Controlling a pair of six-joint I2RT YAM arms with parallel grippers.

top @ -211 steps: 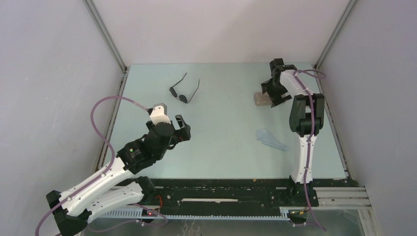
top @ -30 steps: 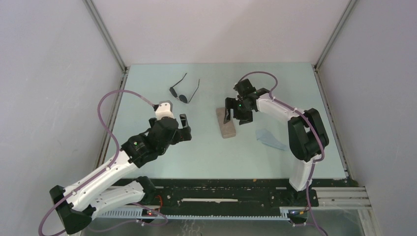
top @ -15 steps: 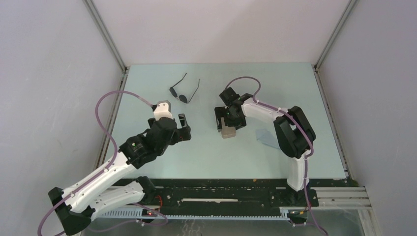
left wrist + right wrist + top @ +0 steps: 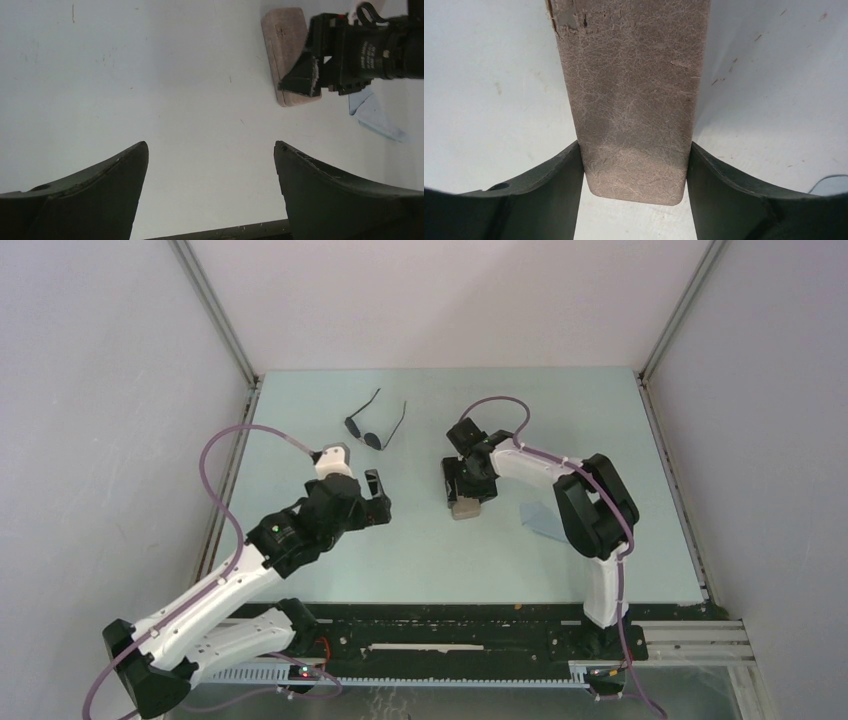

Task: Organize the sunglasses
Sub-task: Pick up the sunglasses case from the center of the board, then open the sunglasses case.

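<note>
1. The right fingers (image 4: pixel 744 200) pinch the grey-brown case (image 4: pixel 634 100) across its width, one pressed against each long side near its rounded end.
2. The case lies flat and closed on the bench (image 4: pixel 440 560), near the middle.
3. The left fingers (image 4: pixel 90 200) are spread wide, holding nothing, above bare bench left of the case.
4. The sunglasses (image 4: pixel 365 432) lie on the far left part of the bench, close beyond the left gripper. Their temple arms are unfolded and point toward the far wall.
5. A light blue cloth (image 4: pixel 545 520) lies near the case, on its right.
</note>
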